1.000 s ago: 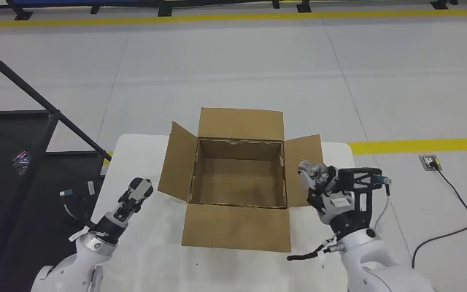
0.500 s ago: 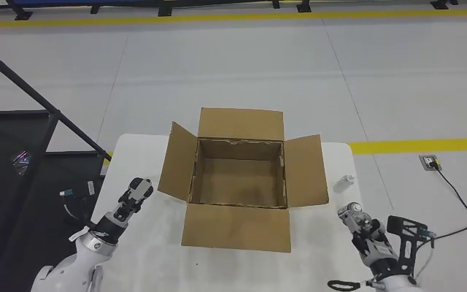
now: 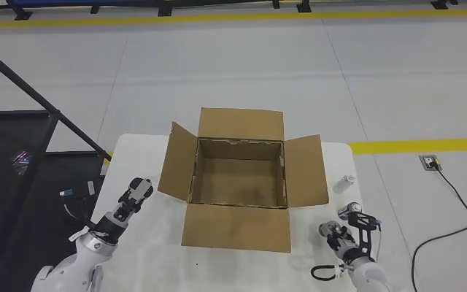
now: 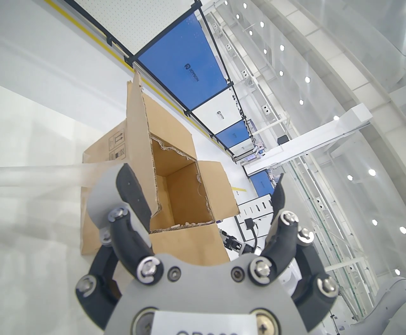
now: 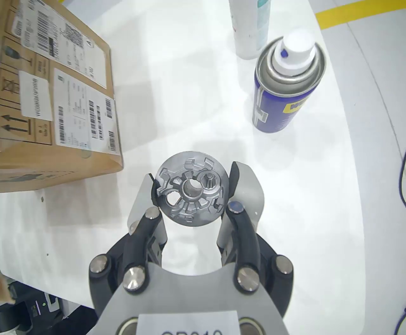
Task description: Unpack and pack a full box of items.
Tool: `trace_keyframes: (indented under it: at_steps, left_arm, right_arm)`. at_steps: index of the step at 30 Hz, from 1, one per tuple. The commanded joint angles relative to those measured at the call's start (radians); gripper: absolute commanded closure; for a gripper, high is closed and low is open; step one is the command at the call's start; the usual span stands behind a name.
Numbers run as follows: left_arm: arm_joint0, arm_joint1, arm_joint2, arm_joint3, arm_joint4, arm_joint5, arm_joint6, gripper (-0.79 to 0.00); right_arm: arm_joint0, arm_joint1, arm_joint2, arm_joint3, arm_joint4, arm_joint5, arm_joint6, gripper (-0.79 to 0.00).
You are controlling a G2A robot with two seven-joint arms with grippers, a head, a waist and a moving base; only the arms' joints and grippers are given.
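Near the surface's (image 3: 146, 160) right front corner, we find the right hand (image 5: 193, 182) pinching a metal hub (image 5: 190, 196) by its rim. It is close to the spray can (image 5: 285, 95) and white bottle (image 5: 250, 28), in our judgement to join the unpacked items. The cardboard box (image 3: 237, 228) stands open. The left hand (image 4: 203, 185) is spread and idle.

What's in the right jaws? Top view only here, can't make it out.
Observer: A round metal disc with a centre hole and cut-outs; the right jaws are shut on its edge.
Operator: And the thing standing next to it?
Observer: A blue spray can, upright, white nozzle on top, with a white bottle just beyond it.
Operator: And the left jaws?
Observer: Open, nothing between them, facing the cardboard box.
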Motion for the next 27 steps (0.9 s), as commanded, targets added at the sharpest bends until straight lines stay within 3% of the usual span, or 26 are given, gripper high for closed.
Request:
trace_keyframes:
  at_steps: [1, 5, 6, 8, 13, 19, 27]
  left_arm:
    - [0.000, 0.000, 0.000, 0.000, 0.000, 0.000, 0.000, -0.785]
    - [0.000, 0.000, 0.000, 0.000, 0.000, 0.000, 0.000, -0.785]
    - [0.000, 0.000, 0.000, 0.000, 0.000, 0.000, 0.000, -0.785]
    - [0.000, 0.000, 0.000, 0.000, 0.000, 0.000, 0.000, -0.785]
    - [0.000, 0.000, 0.000, 0.000, 0.000, 0.000, 0.000, -0.785]
    - [0.000, 0.000, 0.000, 0.000, 0.000, 0.000, 0.000, -0.785]
    - [0.000, 0.000, 0.000, 0.000, 0.000, 0.000, 0.000, -0.785]
  right_arm:
    - [0.020, 0.002, -0.004, 0.033, -0.006, -0.002, 0.002, 0.000]
    - [0.050, 0.005, -0.014, 0.072, -0.015, 0.004, -0.003, 0.000]
    - [0.054, 0.006, -0.017, 0.076, -0.016, 0.007, -0.001, -0.077]
    - [0.061, 0.007, -0.019, 0.081, -0.017, 0.010, 0.003, -0.311]
    - [0.077, 0.012, -0.022, 0.087, -0.016, 0.009, 0.025, -0.474]
    - [0.092, 0.017, -0.029, 0.093, -0.019, 0.019, 0.053, -0.526]
    - [0.080, 0.022, -0.028, 0.036, -0.007, 0.022, 0.033, -0.511]
